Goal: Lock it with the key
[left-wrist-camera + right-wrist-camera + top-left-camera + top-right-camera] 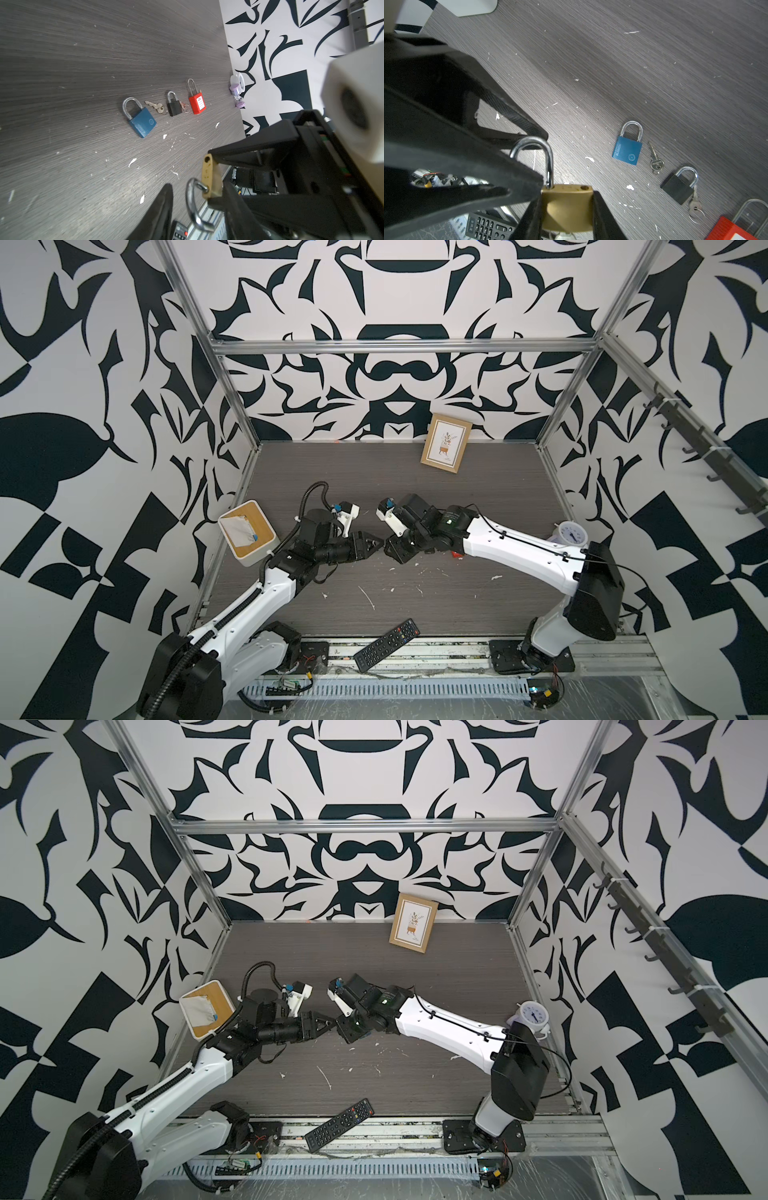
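A brass padlock [566, 207] hangs above the grey table, and my right gripper [566, 193] is shut on its body. Its steel shackle [548, 153] is open, with one leg out of its hole. A silver key head [564, 235] shows under the body. In the left wrist view the shackle [190, 203] lies between the fingers of my left gripper [197, 187], with a gap still showing on one side. In both top views the two grippers [376, 547] [390, 551] meet tip to tip mid-table and hide the lock.
On the table lie a blue padlock [627, 153] with a loose key [656, 162], a black padlock [677, 189] with a ringed key, and a red padlock [197, 104]. A remote [386, 643] lies at the front edge, a tissue box [246, 533] on the left, and a clock [572, 533] on the right.
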